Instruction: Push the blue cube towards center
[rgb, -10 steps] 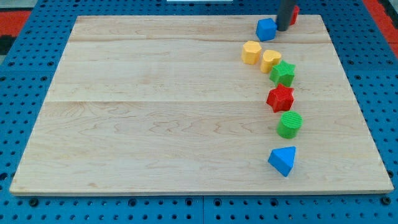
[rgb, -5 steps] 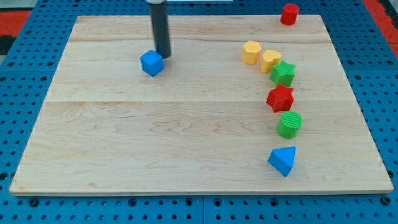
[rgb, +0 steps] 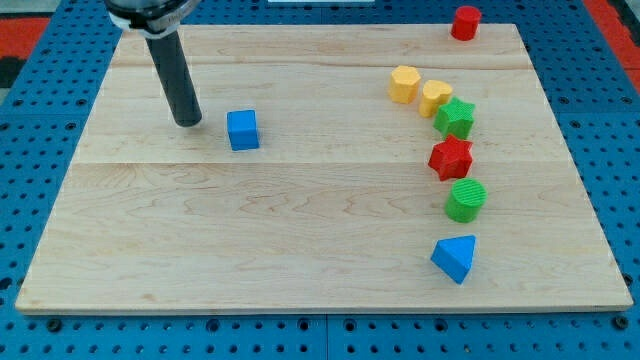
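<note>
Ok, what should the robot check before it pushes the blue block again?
1. Tip found: my tip is on the board. Ok.
2. Side: it sits to the view's left of the blue cube, so a push goes right, toward the middle. Ok.
3. Touching: a gap shows between them. Not ok yet.
4. Path: bare wood lies right of the cube. Ok.
5. Cube at centre: it is left of and above the middle. Not ok.
6. Others: the yellow blocks and green star are far right. Ok.
</note>
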